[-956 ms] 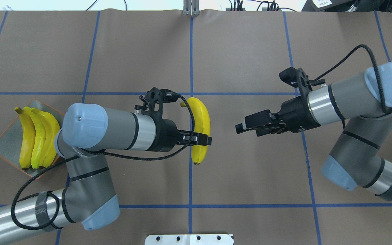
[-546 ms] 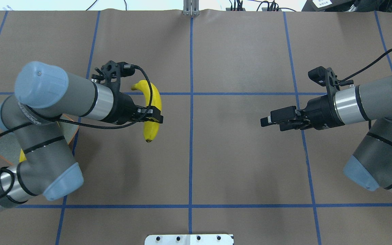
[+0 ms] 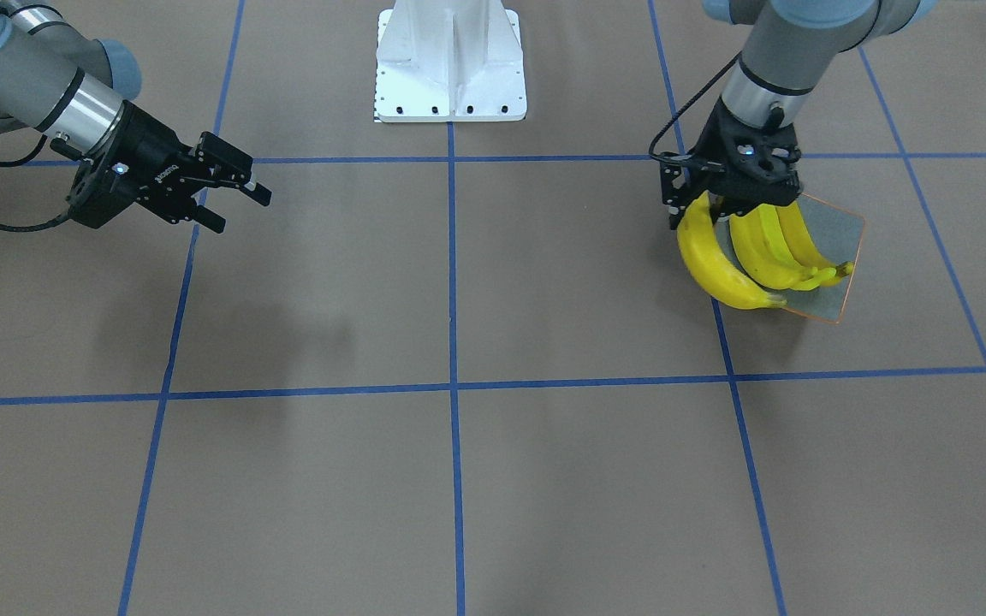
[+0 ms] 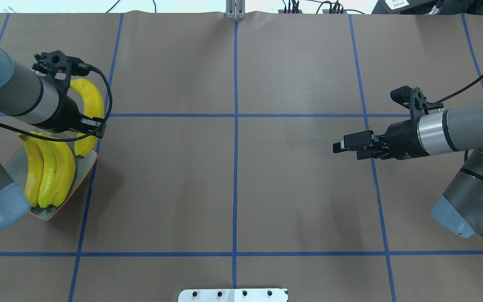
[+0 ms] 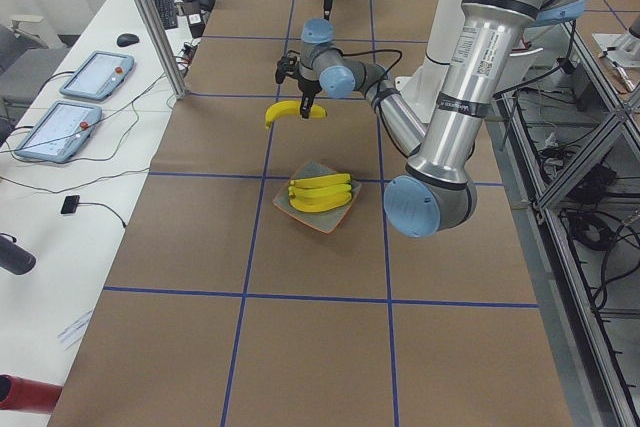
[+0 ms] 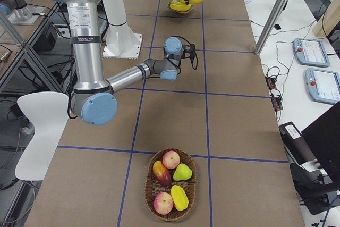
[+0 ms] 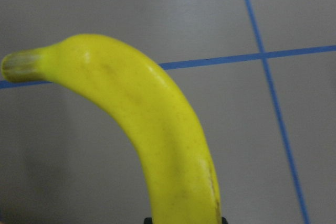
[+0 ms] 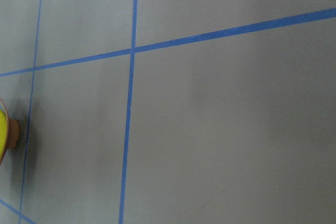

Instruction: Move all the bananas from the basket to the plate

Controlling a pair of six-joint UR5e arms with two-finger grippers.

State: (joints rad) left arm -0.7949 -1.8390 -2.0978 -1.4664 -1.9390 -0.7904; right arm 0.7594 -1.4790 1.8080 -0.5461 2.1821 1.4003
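Three yellow bananas [image 4: 50,167] lie side by side on the grey-blue plate [image 4: 83,167] with its orange rim, at the table's left. My left gripper [image 4: 94,127] is shut on another banana [image 4: 91,98], held in the air over the plate's far right corner [image 3: 835,229]. The left wrist view is filled by this held banana [image 7: 157,129]. My right gripper [image 3: 240,210] hovers open and empty over the right half of the table. The wicker basket [image 6: 149,182] shows in the exterior right view and partly at the top of the left view, with no banana visible in it.
The basket holds two apples, a mango and yellow-green fruit. The white robot base [image 3: 450,68] stands at the table's near middle edge. Blue tape lines cross the brown table cover. Tablets lie on a side bench [image 5: 80,97].
My left arm has swung left with the banana, from the table's middle to over the plate. My right arm has drawn back to the right.
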